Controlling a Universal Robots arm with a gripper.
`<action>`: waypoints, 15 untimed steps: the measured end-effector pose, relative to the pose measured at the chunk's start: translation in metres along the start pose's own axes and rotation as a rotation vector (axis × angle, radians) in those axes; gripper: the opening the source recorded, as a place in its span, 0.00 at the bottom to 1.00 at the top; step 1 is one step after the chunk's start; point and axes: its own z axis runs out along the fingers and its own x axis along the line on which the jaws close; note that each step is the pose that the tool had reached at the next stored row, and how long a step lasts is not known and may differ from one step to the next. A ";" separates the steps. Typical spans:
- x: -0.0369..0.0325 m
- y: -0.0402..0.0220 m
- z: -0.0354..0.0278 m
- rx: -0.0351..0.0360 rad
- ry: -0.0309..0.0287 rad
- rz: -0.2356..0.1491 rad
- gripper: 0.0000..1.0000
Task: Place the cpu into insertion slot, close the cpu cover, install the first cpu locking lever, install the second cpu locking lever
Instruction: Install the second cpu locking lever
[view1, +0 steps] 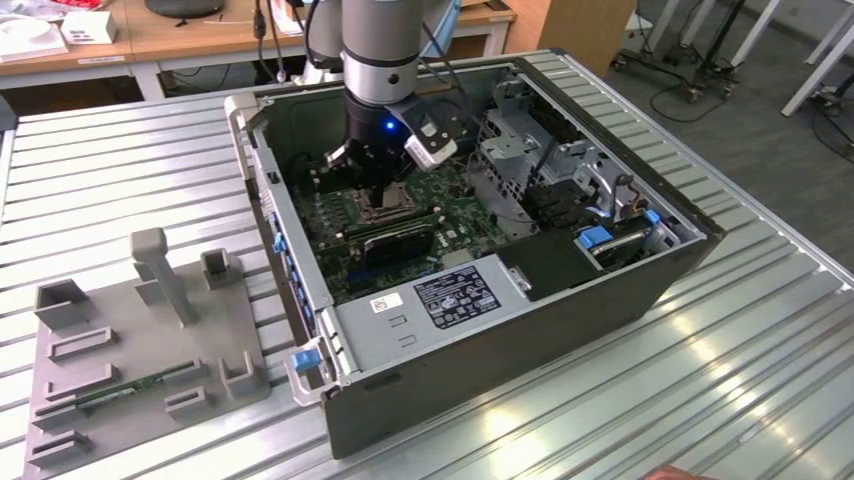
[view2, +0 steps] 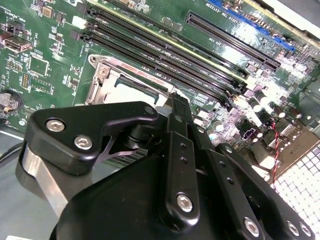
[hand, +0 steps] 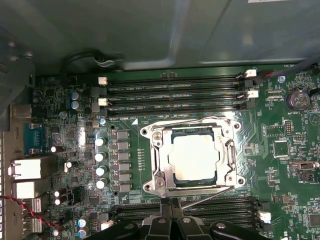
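Silvery-tan cpu seated flat under closed cpu cover in first wrist view; gripper pinched narrow at socket's edge; exterior view shows socket.

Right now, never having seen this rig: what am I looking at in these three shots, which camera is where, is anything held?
The exterior view looks down on a ribbed metal table carrying an open desktop computer case. A single robot arm reaches down into it, over the green motherboard. Toward the exterior view's left lies a grey fixture tray with upright holders.

The other two pictures come from cameras riding on the arm's wrist. The first wrist view looks straight at the board: the cpu already lies in the insertion slot, with the cpu cover framing it and memory slots beside it. The gripper sits at the socket's edge. The second wrist view looks past the gripper's black body.

Nothing visibly held; the jaws are shut.
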 end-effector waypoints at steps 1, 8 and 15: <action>0.0003 0.0000 0.0001 0.0000 0.0000 0.000 0.11; 0.0009 -0.0001 0.0001 0.0001 0.0001 0.000 0.11; 0.0027 -0.0003 0.0012 0.0002 0.0001 0.000 0.11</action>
